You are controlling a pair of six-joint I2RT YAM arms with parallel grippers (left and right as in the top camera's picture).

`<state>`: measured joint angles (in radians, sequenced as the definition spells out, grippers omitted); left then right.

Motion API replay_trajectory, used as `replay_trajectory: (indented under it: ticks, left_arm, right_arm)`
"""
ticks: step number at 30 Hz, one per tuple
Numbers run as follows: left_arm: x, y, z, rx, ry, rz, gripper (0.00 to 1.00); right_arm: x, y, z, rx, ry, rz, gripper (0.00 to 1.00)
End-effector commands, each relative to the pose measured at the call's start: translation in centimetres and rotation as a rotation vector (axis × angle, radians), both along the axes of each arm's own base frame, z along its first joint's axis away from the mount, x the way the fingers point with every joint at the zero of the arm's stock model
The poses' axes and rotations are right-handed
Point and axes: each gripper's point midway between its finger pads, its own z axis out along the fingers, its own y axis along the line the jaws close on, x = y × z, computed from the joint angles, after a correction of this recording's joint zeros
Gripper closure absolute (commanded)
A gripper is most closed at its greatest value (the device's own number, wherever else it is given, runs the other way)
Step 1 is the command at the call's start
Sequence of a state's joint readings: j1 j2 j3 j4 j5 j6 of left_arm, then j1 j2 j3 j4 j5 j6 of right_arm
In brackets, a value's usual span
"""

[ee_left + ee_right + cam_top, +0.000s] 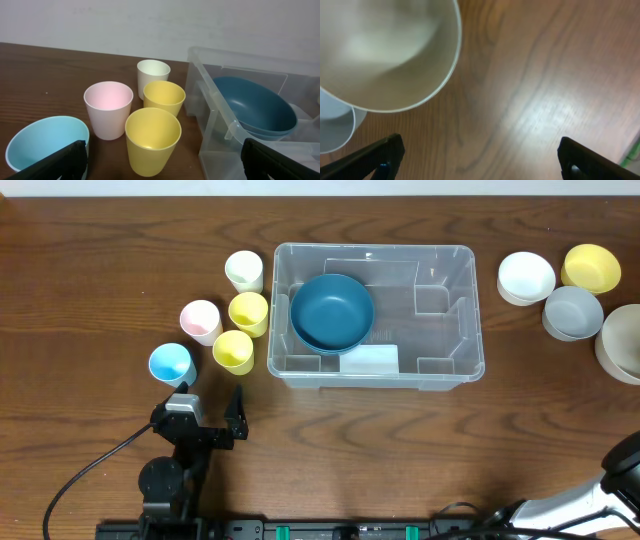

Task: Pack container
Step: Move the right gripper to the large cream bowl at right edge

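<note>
Container (474, 310), clear rectangular plastic with rounded corners and white label (372, 359), holds a dark blue bowl (332, 312). Left gripper (212, 405) and right gripper (480, 160) are spread, empty.

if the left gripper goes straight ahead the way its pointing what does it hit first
Most likely the nearest yellow plastic cup, centred between the left gripper's open fingers; depth is hard to judge.

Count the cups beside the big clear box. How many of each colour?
Yellow cups: 2
Pink cup: 1
Blue cup: 1
White cup: 1
Total: 5 cups
</note>
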<state>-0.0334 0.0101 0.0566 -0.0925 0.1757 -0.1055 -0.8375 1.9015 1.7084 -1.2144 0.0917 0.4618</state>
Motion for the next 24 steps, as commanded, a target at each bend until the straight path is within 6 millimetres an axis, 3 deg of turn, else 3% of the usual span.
replay_trajectory:
  ticks: [1,8,17,24]
  left_arm:
    - [0.1,0.3,-1.6,-0.002,0.035,0.015,0.02]
    - [0.1,0.3,-1.6,-0.003,0.035,0.015,0.02]
    - [0.1,0.3,-1.6,-0.003,0.035,0.015,0.02]
    - [0.1,0.3,-1.6,-0.002,0.035,0.015,0.02]
  right_arm:
    - [0.4,0.3,-1.2,0.025,-0.03,0.033,0.01]
    - [1.8,-0.6,-2.7,-0.014,-0.092,0.037,0.01]
    - [3.2,-2.2,-3.1,-0.074,-0.143,0.039,0.01]
    - [3.3,-2.4,-6.5,-0.023,-0.102,0.027,0.01]
